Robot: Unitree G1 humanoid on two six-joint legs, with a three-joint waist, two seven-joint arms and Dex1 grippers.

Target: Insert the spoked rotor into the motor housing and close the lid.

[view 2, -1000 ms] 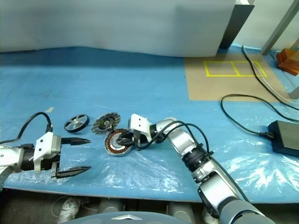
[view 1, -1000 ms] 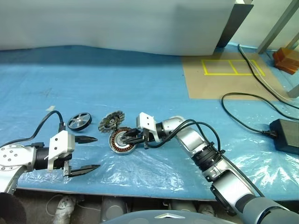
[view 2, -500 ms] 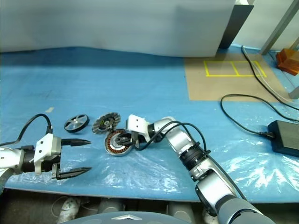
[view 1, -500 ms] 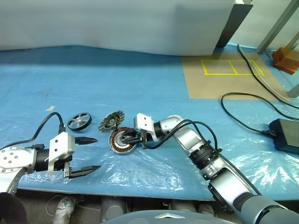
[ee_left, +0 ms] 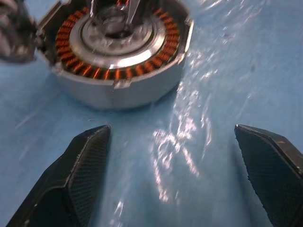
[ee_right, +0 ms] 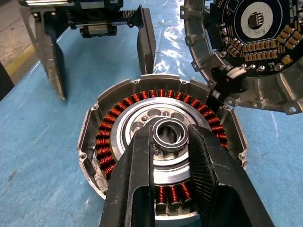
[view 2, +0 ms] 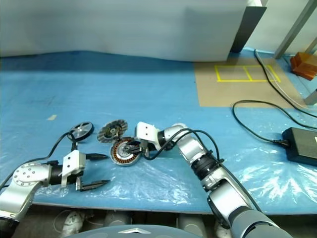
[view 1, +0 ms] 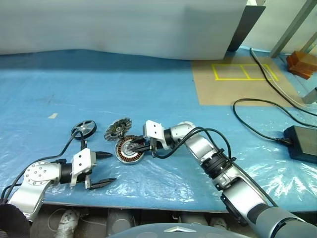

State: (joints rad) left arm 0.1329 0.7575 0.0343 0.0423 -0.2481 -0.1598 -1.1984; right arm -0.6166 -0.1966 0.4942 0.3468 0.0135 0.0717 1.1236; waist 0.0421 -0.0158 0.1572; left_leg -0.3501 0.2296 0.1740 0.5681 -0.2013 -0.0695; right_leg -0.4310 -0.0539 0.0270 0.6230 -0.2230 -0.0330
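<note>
Right tool (ee_right: 171,156) pinches a small bearing ring (ee_right: 169,134) at the motor housing (view 1: 130,150) centre. Left tool (view 1: 106,168) gapes empty beside it. Beyond lies the thin spoked rotor (view 1: 83,129): probably light, rigid, best gripped by its rim.

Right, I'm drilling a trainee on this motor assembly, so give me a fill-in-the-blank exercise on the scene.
1. The right gripper has its jaws at the ___ of the motor housing.
2. The left gripper has its jaws ___.
3. The spoked rotor lies to the robot's ___ of the lid.
Missing words: centre; open; left.
</note>
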